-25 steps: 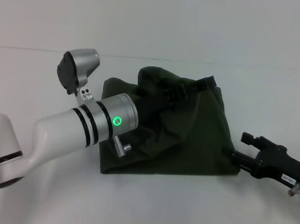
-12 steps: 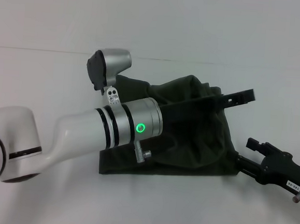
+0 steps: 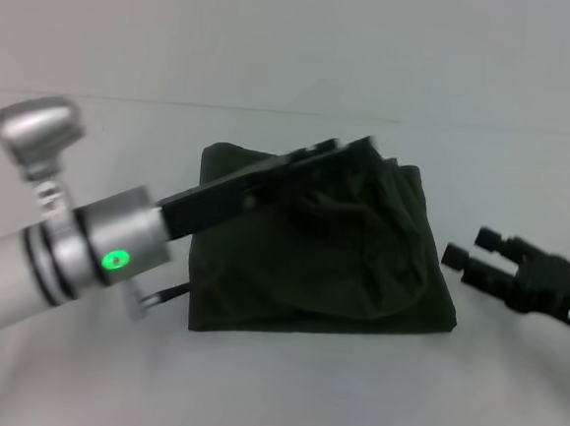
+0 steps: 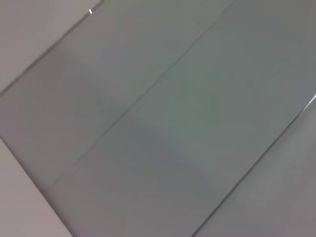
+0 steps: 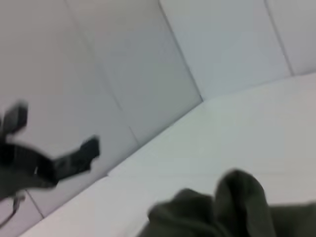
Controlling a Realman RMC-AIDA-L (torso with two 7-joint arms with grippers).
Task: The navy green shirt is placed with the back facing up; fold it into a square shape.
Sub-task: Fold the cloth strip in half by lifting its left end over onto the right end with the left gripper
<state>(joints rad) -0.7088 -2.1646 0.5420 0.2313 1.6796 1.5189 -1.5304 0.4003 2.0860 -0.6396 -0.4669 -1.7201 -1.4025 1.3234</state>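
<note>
Nearest me, on the left of the head view, I see the silver and white left arm reaching across, its black left gripper [image 3: 354, 145] stretched over the far part of the large dark olive-green soft fabric shirt [image 3: 350, 267]; I cannot tell whether its fingers are spread or closed, nor whether they hold any cloth. The shirt lies folded into a rough, rumpled square at the middle of the white table [image 3: 281, 390], plain side showing. Just beside its right edge, apart from the cloth, I see the black right gripper [image 3: 472, 251] with its two fingers spread and holding nothing.
</note>
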